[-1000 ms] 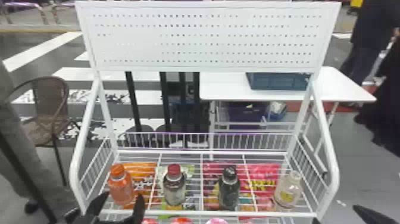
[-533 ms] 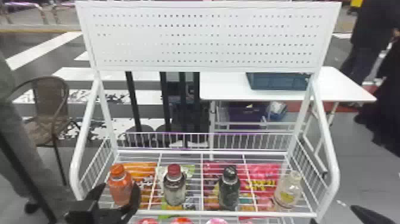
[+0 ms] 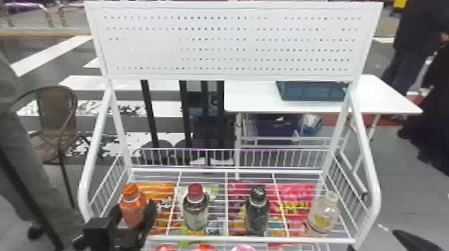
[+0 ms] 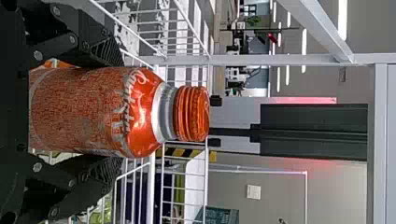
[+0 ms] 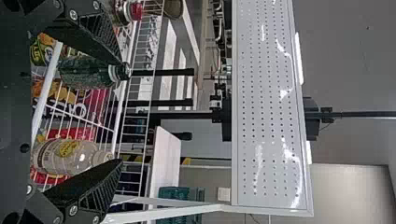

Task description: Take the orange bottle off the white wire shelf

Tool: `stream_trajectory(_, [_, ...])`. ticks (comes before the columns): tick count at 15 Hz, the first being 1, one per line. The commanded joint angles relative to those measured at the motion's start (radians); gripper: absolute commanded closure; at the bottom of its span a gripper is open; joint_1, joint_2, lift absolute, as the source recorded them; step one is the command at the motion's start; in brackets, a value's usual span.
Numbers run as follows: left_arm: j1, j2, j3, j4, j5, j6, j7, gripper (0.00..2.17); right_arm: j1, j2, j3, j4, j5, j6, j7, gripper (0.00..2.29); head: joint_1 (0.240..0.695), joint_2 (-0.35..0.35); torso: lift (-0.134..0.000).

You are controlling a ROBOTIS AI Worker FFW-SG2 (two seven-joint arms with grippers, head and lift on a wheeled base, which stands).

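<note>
White wire shelf (image 3: 254,239): rails behind and to either side of the orange bottle (image 3: 133,211); printed packets (image 3: 302,197) lie under the wires to the bottle's right.
Panel (image 3: 234,43): white, perforated, above and behind it.
Room: behind it I see a brown chair (image 3: 53,116) to the left and, to the right, a white table (image 3: 254,100) bearing a blue crate (image 3: 312,91).
Lettering: pale script circles its shoulder; the clear bottle (image 3: 322,217), well to its right, has a yellow label.
Neighbours: red-capped bottle (image 3: 195,210) nearest on its right, then the dark bottle (image 3: 258,213).
Left claw (image 3: 133,206): I have it clasped on the upright orange bottle, one finger per side, cap above the fingertips.
Right claw (image 3: 373,239): wide, well to its right.
</note>
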Motion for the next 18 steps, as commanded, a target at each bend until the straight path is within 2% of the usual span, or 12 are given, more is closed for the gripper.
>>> stream_trajectory(1, [0.008, 0.001, 0.001, -0.017, 0.000, -0.001, 0.002, 1.06, -0.004, -0.003, 0.001, 0.004, -0.001, 0.003, 0.001, 0.16, 0.499, 0.000, 0.000])
stream_trajectory(4, [0.014, 0.002, 0.000, -0.039, -0.001, 0.002, 0.002, 1.06, -0.010, -0.001, 0.001, 0.012, 0.000, 0.003, 0.001, 0.16, 0.499, 0.000, 0.000])
stream_trajectory(7, [0.068, 0.013, 0.006, -0.146, -0.009, 0.002, 0.008, 1.05, -0.014, -0.003, 0.001, 0.018, 0.000, 0.003, 0.001, 0.16, 0.499, 0.000, 0.000])
stream_trajectory(12, [0.255, 0.032, 0.096, -0.419, -0.029, 0.054, 0.047, 1.05, -0.022, -0.003, 0.005, 0.026, 0.003, 0.003, 0.001, 0.16, 0.499, 0.000, 0.000])
stream_trajectory(18, [0.481, 0.019, 0.176, -0.692, -0.052, 0.113, 0.047, 1.05, -0.041, -0.003, 0.019, 0.050, 0.005, 0.003, 0.001, 0.16, 0.499, 0.000, 0.000])
